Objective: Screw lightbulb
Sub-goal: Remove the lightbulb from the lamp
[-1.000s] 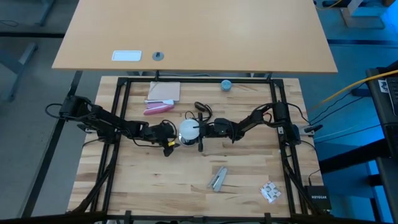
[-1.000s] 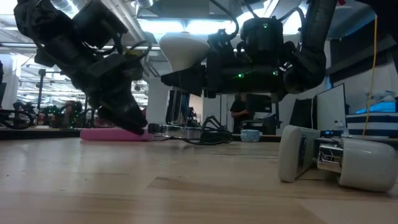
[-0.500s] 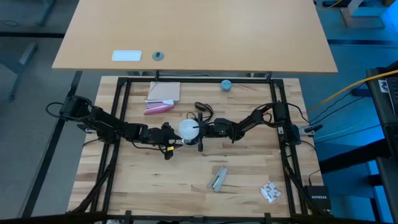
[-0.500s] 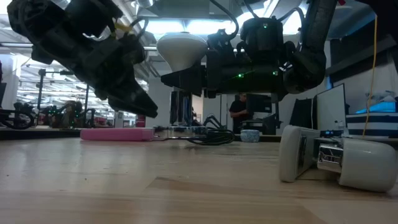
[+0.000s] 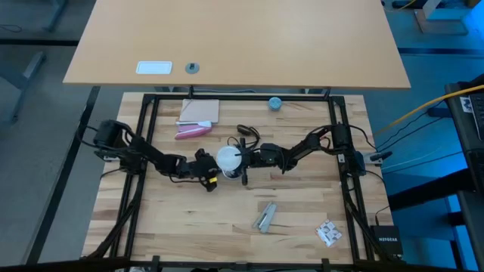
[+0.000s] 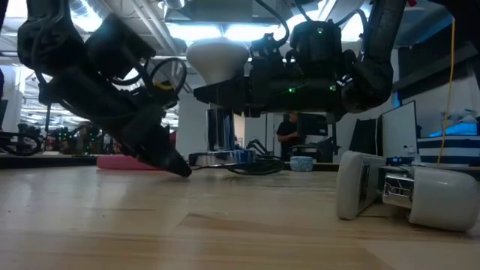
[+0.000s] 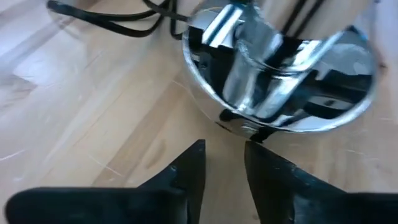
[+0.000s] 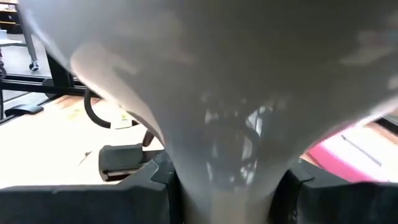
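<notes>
The bench [image 5: 174, 227] of pale wooden planks carries everything, with a black frame running along its left, right and far edges. Both dark arms reach in from the side edges and meet near the middle.

The right gripper [image 5: 243, 159] is clamped on the narrow neck of the lightbulb [image 5: 229, 158]; in the right wrist view its two fingers [image 8: 298, 177] press either side of the neck of the lightbulb [image 8: 224, 93], whose globe fills that picture. In the low view the lightbulb [image 6: 217, 58] is held clear above the bench, globe uppermost, over the socket.

The left gripper [image 5: 209, 172] is tipped down onto the wood just beside the silvery socket [image 5: 231, 168]. In the left wrist view its fingers [image 7: 193, 171] stand nearly together with a narrow gap between them and nothing in it, their tips just short of the rim of the socket's base. The socket is a shiny upright post on a round base standing on the bench; what sits inside it cannot be made out. A thin black cord [image 5: 246, 134] loops from it toward the far edge.

Toward the far edge lie a tan pad [image 5: 200, 111] and, touching it, a pink object [image 5: 192, 132]. A small blue-grey cap [image 5: 275, 103] sits at the far edge. Toward the near edge lie a grey metal clip [image 5: 264, 217] and, nearer the right corner, a small white crumpled piece [image 5: 328, 233].
</notes>
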